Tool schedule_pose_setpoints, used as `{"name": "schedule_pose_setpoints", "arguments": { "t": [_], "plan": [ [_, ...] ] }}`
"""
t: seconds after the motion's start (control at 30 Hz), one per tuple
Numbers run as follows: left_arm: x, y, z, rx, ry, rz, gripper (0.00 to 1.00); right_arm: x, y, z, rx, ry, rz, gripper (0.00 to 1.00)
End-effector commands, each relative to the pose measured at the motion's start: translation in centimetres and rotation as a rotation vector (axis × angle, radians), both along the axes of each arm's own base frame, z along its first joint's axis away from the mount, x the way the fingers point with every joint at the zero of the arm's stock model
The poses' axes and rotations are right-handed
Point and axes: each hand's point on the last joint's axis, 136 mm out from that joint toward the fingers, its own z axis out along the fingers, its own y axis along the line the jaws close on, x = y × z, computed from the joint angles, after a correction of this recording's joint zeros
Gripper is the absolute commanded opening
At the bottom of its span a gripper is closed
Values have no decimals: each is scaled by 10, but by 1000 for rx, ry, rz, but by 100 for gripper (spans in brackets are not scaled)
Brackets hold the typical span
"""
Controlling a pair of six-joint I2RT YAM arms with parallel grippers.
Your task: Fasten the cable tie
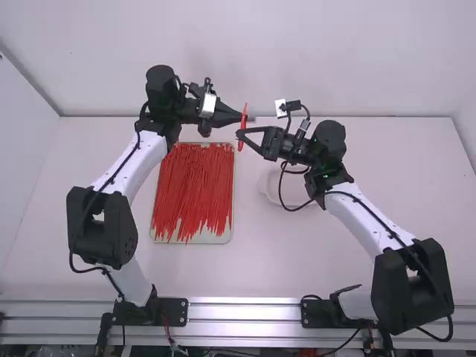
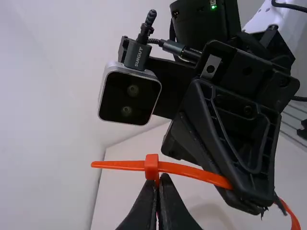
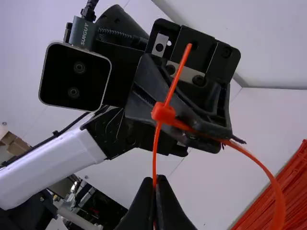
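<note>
Two robot arms meet above the far middle of a white table, at about twelve o'clock in the high view. Between them they hold one red cable tie in the air, well clear of the tabletop.

The left gripper comes in from the nine o'clock side. Its two black fingers are pressed together on the tie, pinching it just beside the tie's small square head. In the left wrist view the strap runs crosswise through that head, with a short end sticking out on one side. The longer part passes on the other side against the tip of the right arm's gripper.

The right gripper comes in from about four o'clock. Its fingers are likewise closed tight, clamped on a straight run of the red strap a little way from the head. In the right wrist view the tie's pointed tail stands out past the head. A second stretch of strap curves away from the head in a wide bow, so the tie is threaded through itself as a loop.

From above, the tie shows as a short, nearly upright red sliver between the two gripper tips, which sit very near each other.

At about ten o'clock from the table's centre lies a flat tan tray. It is covered with a thick heap of loose red cable ties lying roughly lengthwise.
</note>
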Motion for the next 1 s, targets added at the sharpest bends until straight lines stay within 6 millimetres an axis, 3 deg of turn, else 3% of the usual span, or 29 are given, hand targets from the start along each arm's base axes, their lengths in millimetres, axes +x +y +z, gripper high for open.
{"name": "schedule_pose_setpoints", "arguments": {
  "t": [0.0,0.97],
  "plan": [
    [-12,-4,9,-3,-18,-55,2,6,-6,8,17,-12,-50,0],
    [-18,-14,4,4,32,-81,2,28,-32,22,43,-29,-143,0]
  ]
}}
